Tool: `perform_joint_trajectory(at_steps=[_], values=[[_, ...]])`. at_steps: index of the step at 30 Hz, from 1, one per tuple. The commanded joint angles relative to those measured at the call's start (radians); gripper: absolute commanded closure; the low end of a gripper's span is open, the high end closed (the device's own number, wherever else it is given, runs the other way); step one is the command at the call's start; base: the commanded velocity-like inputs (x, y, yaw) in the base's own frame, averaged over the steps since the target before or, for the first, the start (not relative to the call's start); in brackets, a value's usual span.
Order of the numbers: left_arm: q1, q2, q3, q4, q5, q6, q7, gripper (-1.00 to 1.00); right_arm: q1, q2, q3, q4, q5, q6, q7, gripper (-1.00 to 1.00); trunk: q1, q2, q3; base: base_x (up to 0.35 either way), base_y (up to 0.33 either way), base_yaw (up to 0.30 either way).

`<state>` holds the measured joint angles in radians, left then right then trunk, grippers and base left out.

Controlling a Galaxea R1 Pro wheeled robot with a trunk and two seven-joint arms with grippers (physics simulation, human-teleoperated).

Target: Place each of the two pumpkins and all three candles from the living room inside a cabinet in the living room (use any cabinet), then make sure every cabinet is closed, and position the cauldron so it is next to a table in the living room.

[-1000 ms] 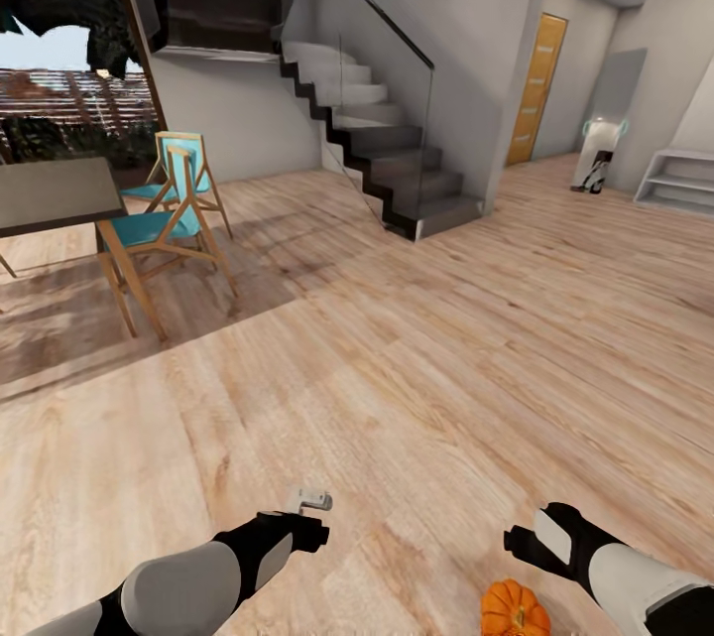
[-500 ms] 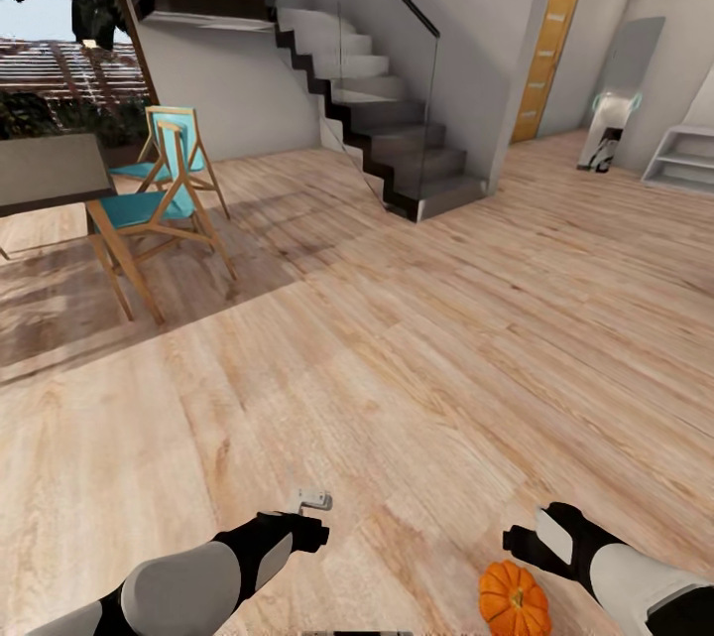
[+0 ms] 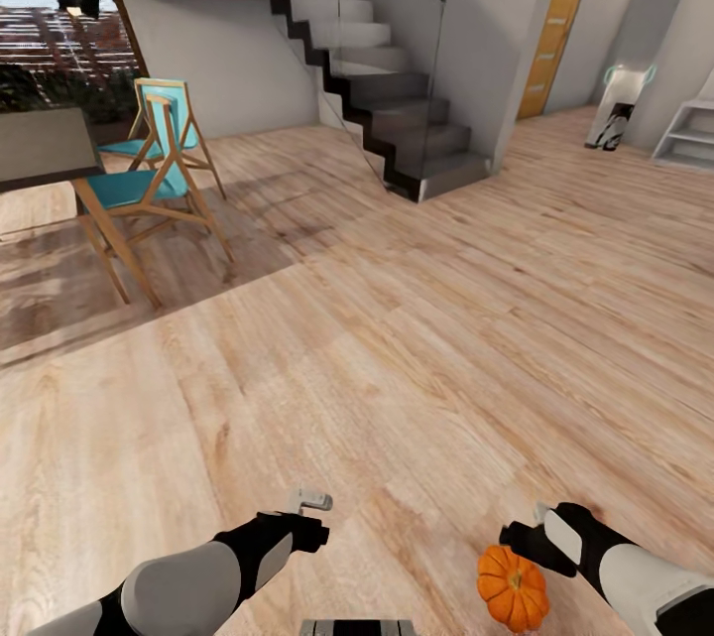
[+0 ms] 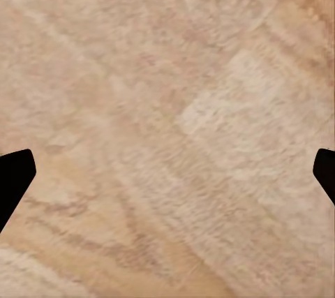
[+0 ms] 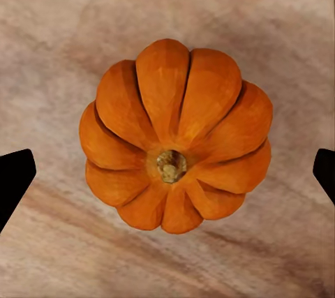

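pumpkin on the wood plank floor, nearest of all, small, orange and ribbed, sitting upright just beside and below the right gripper at the lower right of the head view. in the right wrist view the pumpkin lies directly under the camera, stem up, between the two dark fingers, which stand spread wide to either side and are not touching it. the right fingers are released and hold nothing.

the left gripper hangs over bare floor at the lower left, well apart from the pumpkin. in the left wrist view its fingers are likewise spread wide over plain planks, grasping nothing.

judging by its look, the pumpkin should be light and firm, with a smooth rounded skin that could slip or roll. the surest hold seems to be across its widest middle, fingers seated in opposite grooves, rather than on the short stem.

farther off, at the left, two wooden chairs with turquoise seats stand beside a grey desk. beyond the open floor a dark staircase with a glass rail climbs the wall, and an orange door lies farthest back on the right.
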<state>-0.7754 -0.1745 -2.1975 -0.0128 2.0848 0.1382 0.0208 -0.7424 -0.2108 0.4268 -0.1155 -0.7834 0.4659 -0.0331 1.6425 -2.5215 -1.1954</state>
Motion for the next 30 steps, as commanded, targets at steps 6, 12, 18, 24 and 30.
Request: perform_joint_trajectory(at_steps=[6,12,18,24,30], values=[[-0.001,0.000,-0.008,-0.001,0.010,0.003,0.002,-1.00,0.000,0.002,0.009,-0.002,-0.008,-0.002,-0.008,-1.00,0.002,-0.002,-0.024,0.000,0.000,0.000],[-0.001,0.000,-0.008,-0.001,0.010,0.003,0.002,-1.00,0.000,0.002,0.009,-0.003,-0.008,-0.004,-0.010,-1.00,0.005,-0.003,-0.047,0.000,0.000,0.000],[-0.001,0.000,-0.008,-0.001,0.010,0.003,0.002,-1.00,0.000,0.002,0.009,-0.002,-0.008,-0.006,-0.010,-1.00,0.008,-0.005,-0.070,0.000,0.000,0.000],[-0.001,0.000,-0.008,-0.001,0.010,0.002,0.002,-1.00,0.000,0.007,0.009,-0.003,-0.008,-0.017,-0.006,-1.00,0.011,-0.006,-0.094,0.000,0.000,0.000],[-0.001,0.000,-0.008,-0.001,0.009,0.000,0.002,-1.00,0.000,0.010,0.013,-0.003,-0.006,-0.082,0.023,-1.00,0.012,-0.007,-0.105,0.000,0.000,0.000]])
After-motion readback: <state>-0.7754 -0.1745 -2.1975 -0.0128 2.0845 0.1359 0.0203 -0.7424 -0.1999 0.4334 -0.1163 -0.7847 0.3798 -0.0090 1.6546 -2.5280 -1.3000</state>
